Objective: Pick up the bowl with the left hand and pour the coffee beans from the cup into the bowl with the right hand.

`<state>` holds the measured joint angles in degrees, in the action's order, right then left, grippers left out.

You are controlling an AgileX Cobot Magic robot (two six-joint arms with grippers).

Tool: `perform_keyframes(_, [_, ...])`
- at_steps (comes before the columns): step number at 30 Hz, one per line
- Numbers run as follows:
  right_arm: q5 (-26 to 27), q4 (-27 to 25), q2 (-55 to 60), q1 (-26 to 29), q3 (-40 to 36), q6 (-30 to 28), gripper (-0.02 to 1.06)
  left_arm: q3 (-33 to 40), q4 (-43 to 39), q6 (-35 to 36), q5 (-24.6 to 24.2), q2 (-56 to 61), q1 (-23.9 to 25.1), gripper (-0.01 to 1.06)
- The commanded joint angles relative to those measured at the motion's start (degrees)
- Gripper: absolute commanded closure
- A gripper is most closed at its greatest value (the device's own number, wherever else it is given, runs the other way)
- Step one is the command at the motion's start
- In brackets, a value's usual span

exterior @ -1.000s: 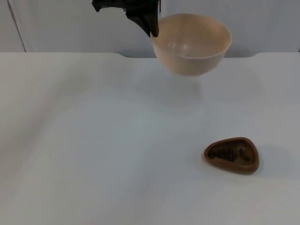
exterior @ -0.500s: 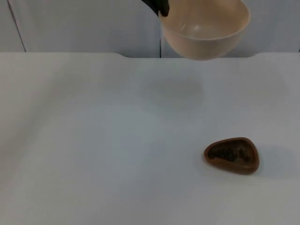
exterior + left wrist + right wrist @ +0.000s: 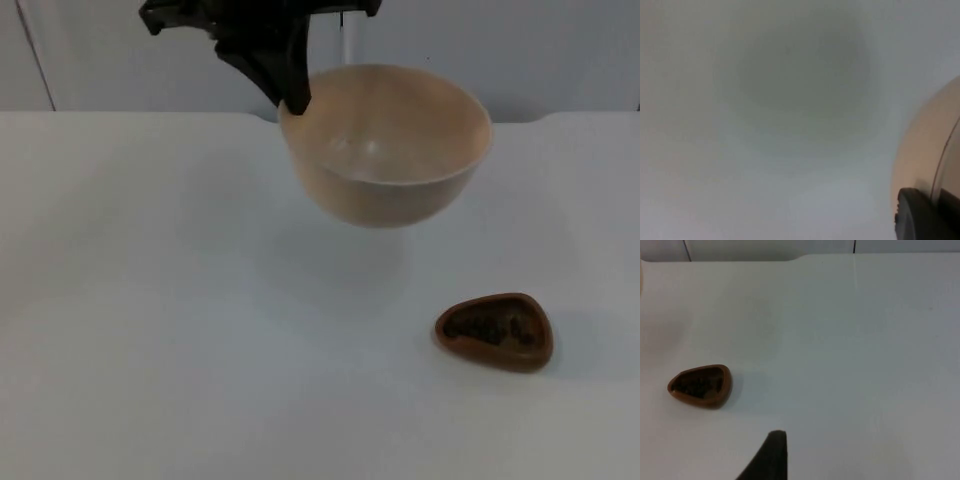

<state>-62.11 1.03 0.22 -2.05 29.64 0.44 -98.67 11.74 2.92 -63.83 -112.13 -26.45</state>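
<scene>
A cream bowl (image 3: 385, 145) hangs in the air above the middle of the table, empty inside. My left gripper (image 3: 290, 95) is shut on the bowl's left rim. In the left wrist view the bowl's outer wall (image 3: 927, 150) curves beside a black fingertip (image 3: 920, 215), with the bowl's round shadow on the table below. A brown teardrop-shaped cup (image 3: 494, 331) holding dark coffee beans rests on the table at the front right, also seen in the right wrist view as the cup (image 3: 701, 385). A black fingertip (image 3: 770, 457) of my right gripper stands well back from the cup.
The white table top (image 3: 150, 330) ends at a grey partition wall (image 3: 100, 50) behind. The bowl's faint shadow (image 3: 330, 265) falls on the table beneath it, left of the cup.
The bowl rose toward the wall, then came back down and forward to the left, looming larger now. The cup has not moved.
</scene>
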Motion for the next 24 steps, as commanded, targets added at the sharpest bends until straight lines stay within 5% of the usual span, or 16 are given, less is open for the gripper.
perform_keyframes(1, [0.4,0.2,-0.2,0.4,-0.2,-0.1,-0.01,4.9,1.0,-1.4,2.9,3.8,-0.1,1.05])
perform_keyframes(24, [0.4,0.2,-0.2,0.4,-0.2,-0.1,-0.01,42.5,6.6,-3.5,20.9,20.7,0.5,1.05])
